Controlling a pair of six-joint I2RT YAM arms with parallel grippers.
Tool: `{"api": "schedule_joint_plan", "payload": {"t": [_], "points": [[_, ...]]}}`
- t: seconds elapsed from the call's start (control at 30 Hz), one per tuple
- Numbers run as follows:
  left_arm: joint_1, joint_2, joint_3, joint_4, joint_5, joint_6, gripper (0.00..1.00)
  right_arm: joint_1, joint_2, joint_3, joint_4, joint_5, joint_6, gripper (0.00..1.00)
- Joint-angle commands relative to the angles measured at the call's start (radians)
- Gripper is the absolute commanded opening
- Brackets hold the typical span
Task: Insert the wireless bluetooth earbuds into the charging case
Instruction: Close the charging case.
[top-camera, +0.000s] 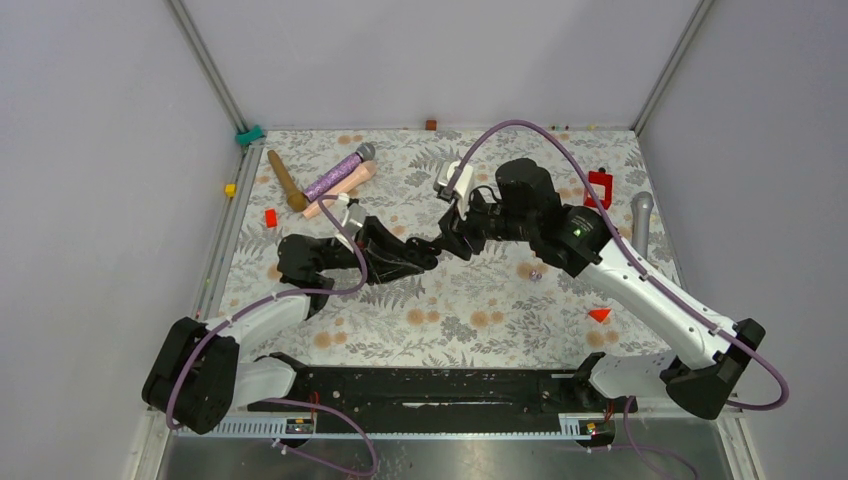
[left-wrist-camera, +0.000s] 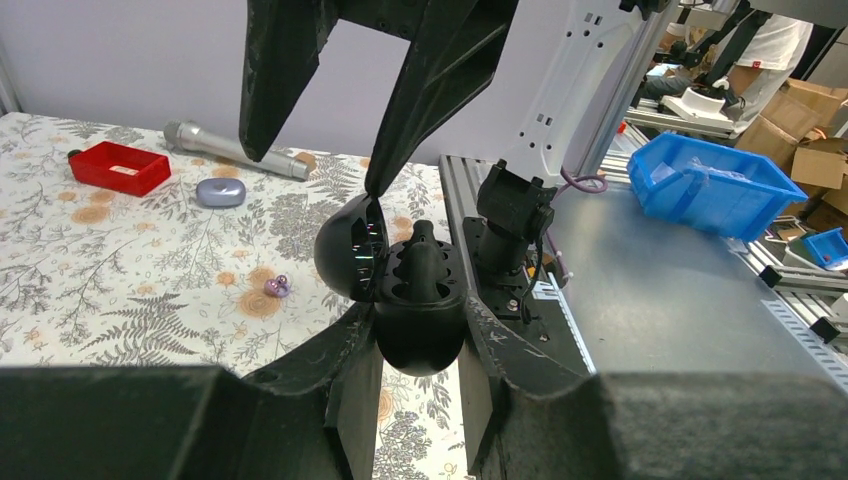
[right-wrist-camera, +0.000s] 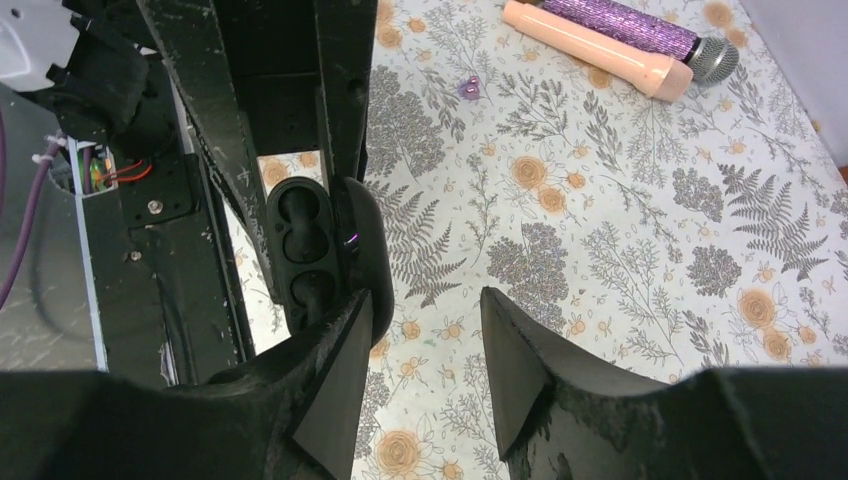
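**Case held open in left gripper, right jaws apart beside it**

The left gripper (left-wrist-camera: 415, 335) was clamped on the black charging case (left-wrist-camera: 418, 345). It gripped the rounded lower shell from both sides and held it clear of the floral cloth (left-wrist-camera: 120, 270), about mid-table.

The lid (left-wrist-camera: 345, 248) stood swung open, to the left in the left wrist view, with its glossy inside turned toward the tray (right-wrist-camera: 300, 250). The tray was oblong. From the right wrist, its two wells lay in line along the long axis, which ran roughly along the left fingers.

A black earbud (left-wrist-camera: 421, 258) seemed to sit in one well, narrow end pointing up out of the tray. Black on black, so the seating was unclear.

The right gripper (right-wrist-camera: 420, 345) had its jaws apart with nothing between them, and one fingertip sat just beside the open lid.

A purple earbud (top-camera: 535, 273) lay on the cloth near the right arm, well apart from the case. It was too small to read its axis.
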Motion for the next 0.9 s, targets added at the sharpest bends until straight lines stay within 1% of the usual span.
{"api": "schedule_joint_plan", "payload": {"t": [0.0,0.1,0.2,0.23,0.43,0.7,0.87], "points": [[-0.004,-0.009,0.038,0.086,0.009,-0.006,0.00,-0.005,0.011,-0.008,0.078,0.048,0.040,0.52],[-0.004,-0.009,0.038,0.086,0.008,-0.007,0.00,-0.005,0.008,-0.009,0.068,0.021,0.028,0.52],[-0.004,-0.010,0.037,0.088,0.007,-0.006,0.00,-0.005,0.007,-0.005,0.037,-0.061,0.006,0.51],[-0.004,-0.009,0.037,0.088,0.007,-0.006,0.00,-0.005,0.003,-0.008,0.043,-0.068,0.010,0.51],[-0.004,-0.006,0.037,0.089,0.008,-0.005,0.00,-0.007,-0.018,-0.007,0.080,0.096,0.025,0.51],[-0.004,-0.004,0.037,0.096,0.010,-0.011,0.00,-0.018,-0.008,-0.025,0.112,0.147,0.042,0.51],[-0.004,-0.005,0.038,0.095,0.007,-0.010,0.00,-0.018,0.016,-0.024,0.098,0.100,0.038,0.51]]}}
